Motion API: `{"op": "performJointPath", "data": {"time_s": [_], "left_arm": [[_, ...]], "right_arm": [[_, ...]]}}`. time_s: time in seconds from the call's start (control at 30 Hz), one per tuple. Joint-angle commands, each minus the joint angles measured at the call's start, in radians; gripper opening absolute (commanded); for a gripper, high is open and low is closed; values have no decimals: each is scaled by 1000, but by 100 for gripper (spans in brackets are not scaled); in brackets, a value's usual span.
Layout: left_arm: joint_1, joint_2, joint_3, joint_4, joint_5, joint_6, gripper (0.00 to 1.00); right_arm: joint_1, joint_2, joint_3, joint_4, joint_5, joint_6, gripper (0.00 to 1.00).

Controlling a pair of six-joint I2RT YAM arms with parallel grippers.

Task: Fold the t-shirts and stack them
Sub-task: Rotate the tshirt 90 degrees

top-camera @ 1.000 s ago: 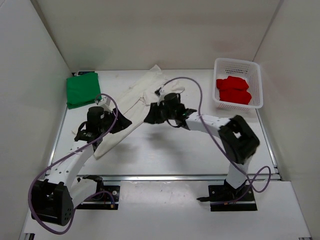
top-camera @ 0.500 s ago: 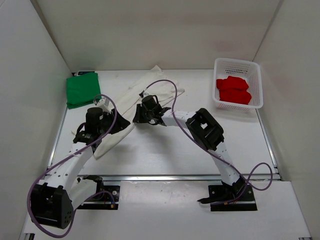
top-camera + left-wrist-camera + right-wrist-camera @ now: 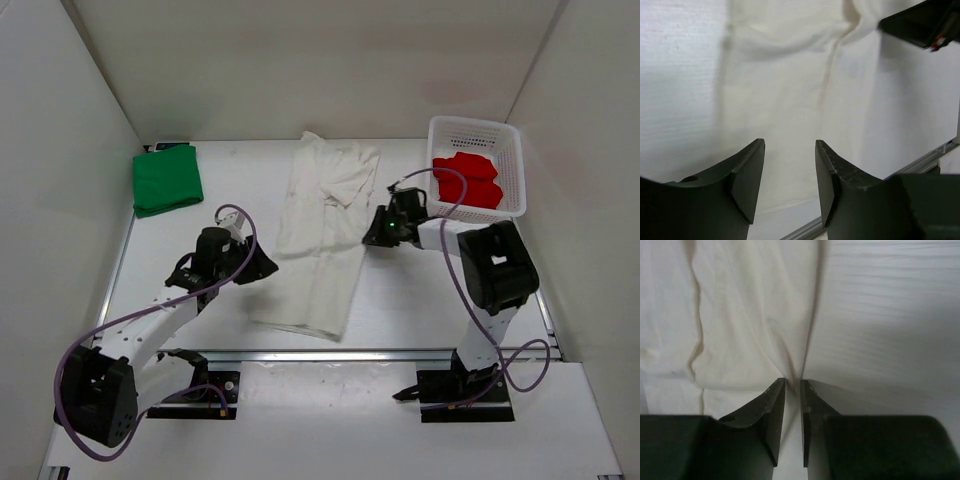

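1. The off-white cloth t-shirt (image 3: 322,235) lies as a long, rumpled strip down the middle of the white tabletop (image 3: 430,290).
2. The right gripper (image 3: 793,382), jaws pressed almost together, pinches a ridge of cloth at the shirt's right edge.
3. The left gripper (image 3: 789,150) hangs spread over the shirt's left edge, holding nothing.
4. A bright green cloth t-shirt (image 3: 167,180), folded square, sits at the far left corner, well apart.
5. A red cloth t-shirt (image 3: 467,180) lies in the white plastic mesh basket (image 3: 476,128) at far right, near the right arm.

No text, label, brand, number or sign can be read anywhere: the off-white t-shirt (image 3: 322,240), green t-shirt (image 3: 166,180), red t-shirt (image 3: 468,182) and basket (image 3: 476,123) are all plain.
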Motion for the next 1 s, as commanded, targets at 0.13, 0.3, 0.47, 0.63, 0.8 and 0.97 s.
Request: {"op": "performJointPath", "data": {"time_s": [0.13,0.3,0.47,0.63,0.8,0.97], "left_arm": [[-11,-8,-66,-33,-43,7,58],[-98,35,-138,-10,-8,-16,62],[-250,167,-155,42,58,-23,61],[-307,199,-175,94,121,-48,61],[-370,232,-163,87,150,-40,56],[-396,258,-160,64,169,-42,45]], "right_arm": [[-97,-233,-211,-56,-58,-73,44],[-77,-421,-343,-46,-37,-63,46],[2,-681,-498,-195,95,-21,44],[79,-891,-651,-341,154,96,43],[81,-1048,-746,-442,107,184,41],[131,-1115,-760,-519,80,217,37]]}}
